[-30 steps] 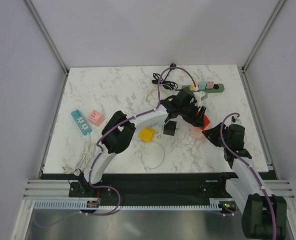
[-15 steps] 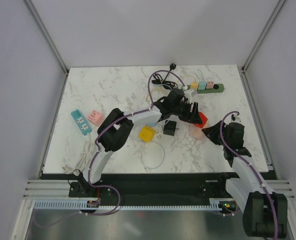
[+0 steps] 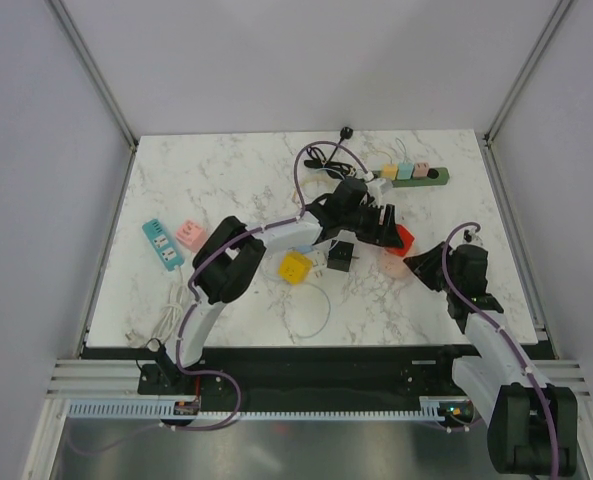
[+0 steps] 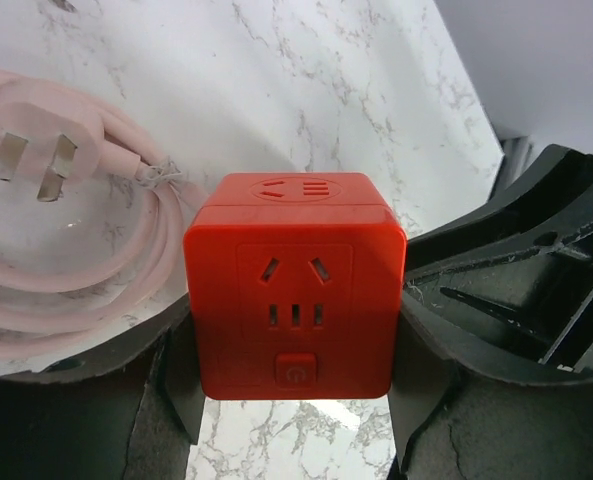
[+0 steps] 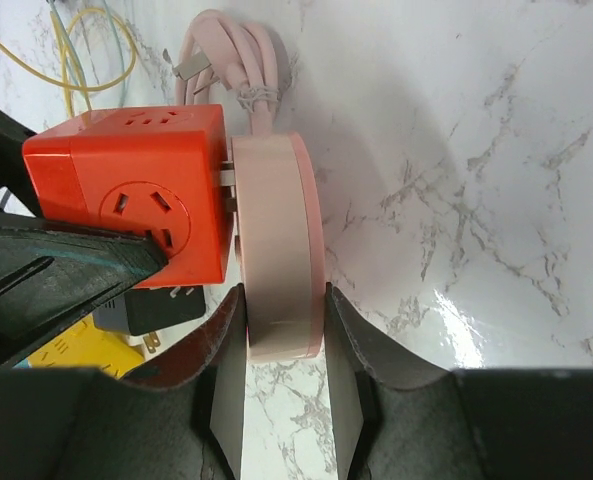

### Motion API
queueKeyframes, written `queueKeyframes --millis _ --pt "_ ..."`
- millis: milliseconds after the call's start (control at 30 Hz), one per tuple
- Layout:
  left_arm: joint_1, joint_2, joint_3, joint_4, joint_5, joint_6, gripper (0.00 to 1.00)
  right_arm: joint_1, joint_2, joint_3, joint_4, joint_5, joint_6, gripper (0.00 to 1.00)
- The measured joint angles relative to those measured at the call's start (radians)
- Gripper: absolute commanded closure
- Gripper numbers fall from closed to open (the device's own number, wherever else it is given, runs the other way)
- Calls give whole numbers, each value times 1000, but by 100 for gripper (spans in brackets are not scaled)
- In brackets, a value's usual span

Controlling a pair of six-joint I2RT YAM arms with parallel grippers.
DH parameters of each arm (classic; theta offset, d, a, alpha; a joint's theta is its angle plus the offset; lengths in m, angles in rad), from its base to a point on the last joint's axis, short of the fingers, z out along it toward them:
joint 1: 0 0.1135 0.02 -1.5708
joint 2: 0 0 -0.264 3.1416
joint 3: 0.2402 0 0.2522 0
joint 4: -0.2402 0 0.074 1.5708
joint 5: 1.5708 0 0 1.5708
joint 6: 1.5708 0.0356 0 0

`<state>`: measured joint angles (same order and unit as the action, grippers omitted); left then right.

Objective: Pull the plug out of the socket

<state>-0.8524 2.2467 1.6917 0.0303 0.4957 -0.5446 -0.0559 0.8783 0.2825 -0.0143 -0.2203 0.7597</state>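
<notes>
Red socket cube (image 4: 294, 285), right of centre in the overhead view, sits clamped in your left gripper (image 4: 296, 372), your right gripper (image 5: 284, 372) pinching the pink plug (image 5: 281, 250), prongs (image 5: 227, 176) partly showing, so the next move looks like a straight pull apart.

Bright, even light falls from above on the marble table (image 3: 226, 170), and shadows under the arms are soft and short. In the right wrist view a white glare patch shines on the marble beside the pink plug (image 5: 281, 250). The red socket cube (image 4: 294, 290) is sharp, with a pale reflection below it
</notes>
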Motion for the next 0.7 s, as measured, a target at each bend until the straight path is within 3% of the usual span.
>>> queueKeyframes --millis 233,467,700 --pt "-72 -69 113 -239 -187 135 98 -3 8 3 -15 54 45 100" --pt "-73 -235 72 -176 -98 110 98 -4 35 16 -8 93 66 100" --pt "-46 -341 17 -232 -193 174 98 -5 -23 16 -61 150 82 100"
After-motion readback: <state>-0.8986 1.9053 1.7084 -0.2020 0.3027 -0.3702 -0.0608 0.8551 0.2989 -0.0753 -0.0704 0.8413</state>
